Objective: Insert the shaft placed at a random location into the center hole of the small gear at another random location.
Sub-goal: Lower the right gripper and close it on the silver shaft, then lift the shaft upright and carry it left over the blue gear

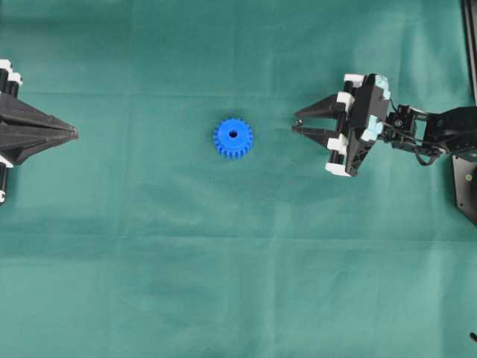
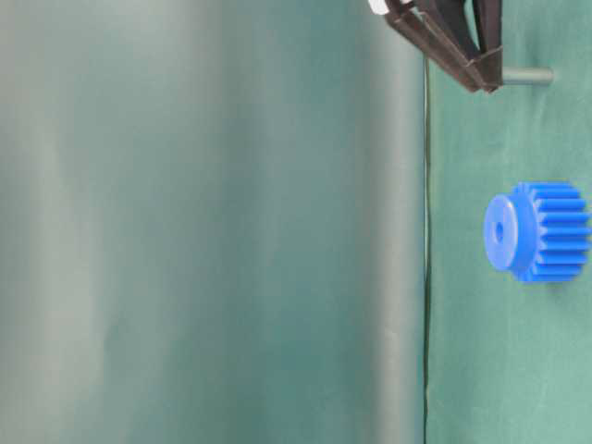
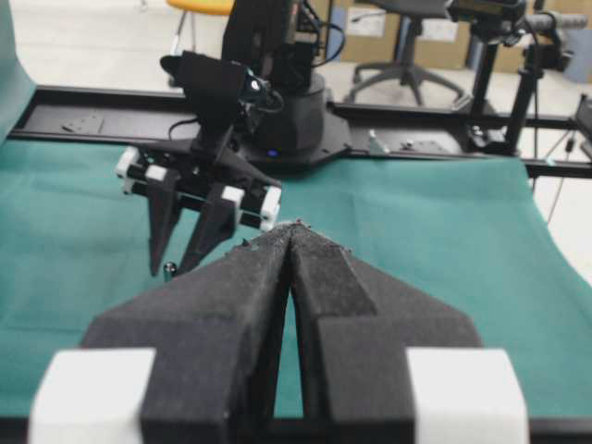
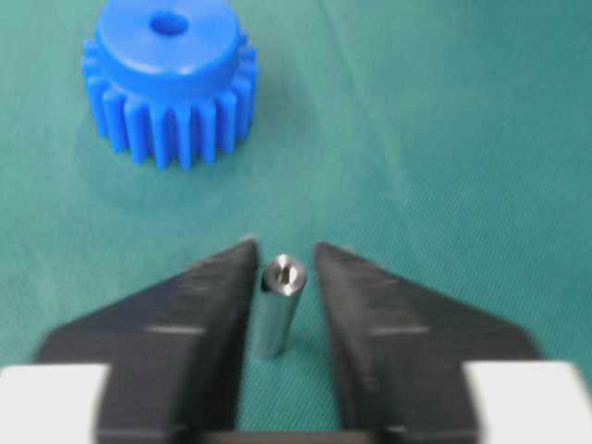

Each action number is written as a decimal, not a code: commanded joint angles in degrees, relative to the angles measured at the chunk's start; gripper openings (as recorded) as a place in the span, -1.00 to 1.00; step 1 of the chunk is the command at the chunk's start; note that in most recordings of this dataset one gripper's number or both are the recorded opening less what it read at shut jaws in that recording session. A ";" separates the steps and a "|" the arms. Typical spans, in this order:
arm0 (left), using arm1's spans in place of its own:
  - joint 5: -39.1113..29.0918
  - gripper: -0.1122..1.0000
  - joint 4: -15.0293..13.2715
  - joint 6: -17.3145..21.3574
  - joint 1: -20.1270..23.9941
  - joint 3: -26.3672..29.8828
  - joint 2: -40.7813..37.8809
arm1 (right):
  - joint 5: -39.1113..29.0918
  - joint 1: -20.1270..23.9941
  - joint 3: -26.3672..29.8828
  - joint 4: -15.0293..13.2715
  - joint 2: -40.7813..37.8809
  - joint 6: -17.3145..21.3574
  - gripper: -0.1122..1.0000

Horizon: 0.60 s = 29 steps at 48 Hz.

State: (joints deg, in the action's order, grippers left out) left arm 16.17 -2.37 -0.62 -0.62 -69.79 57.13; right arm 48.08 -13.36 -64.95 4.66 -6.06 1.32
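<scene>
Straddling the shaft (image 4: 277, 310), my right fingers (image 4: 282, 277) stand one on each side of it, with a thin gap visible on both sides in the right wrist view, so they are spread narrowly and not yet pressing the metal. The shaft stands upright on the green desk (image 1: 238, 283), its shiny top face level with my fingertips. Beyond it, well apart, sits the small gear (image 4: 166, 79) (bright blue, flat on the cloth, hub up), with the center hole (image 4: 169, 22) facing upward. In the overhead view the gear (image 1: 233, 138) lies near the middle of the desk, between my two arms. My left fingers (image 3: 294, 231) are pressed together at their tips, carry nothing, and point toward the right arm across the desk.
</scene>
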 commanded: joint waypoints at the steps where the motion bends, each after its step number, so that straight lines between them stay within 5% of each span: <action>1: 0.09 -0.81 -0.18 -0.09 -0.09 0.62 -0.18 | -0.18 0.00 0.62 -0.09 0.35 0.09 -0.34; 5: 0.00 -0.81 -0.18 -0.09 -0.09 0.62 -0.09 | 0.79 0.00 0.62 -0.26 0.35 0.09 -0.50; 29: -1.05 -0.81 -0.18 -1.41 -0.09 0.62 0.35 | 0.09 1.23 -0.09 -0.88 6.86 2.02 -0.50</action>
State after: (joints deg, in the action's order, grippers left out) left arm 14.85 -2.46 -2.02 -0.70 -69.79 57.66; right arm 48.87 -12.30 -65.21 3.96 -2.46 3.25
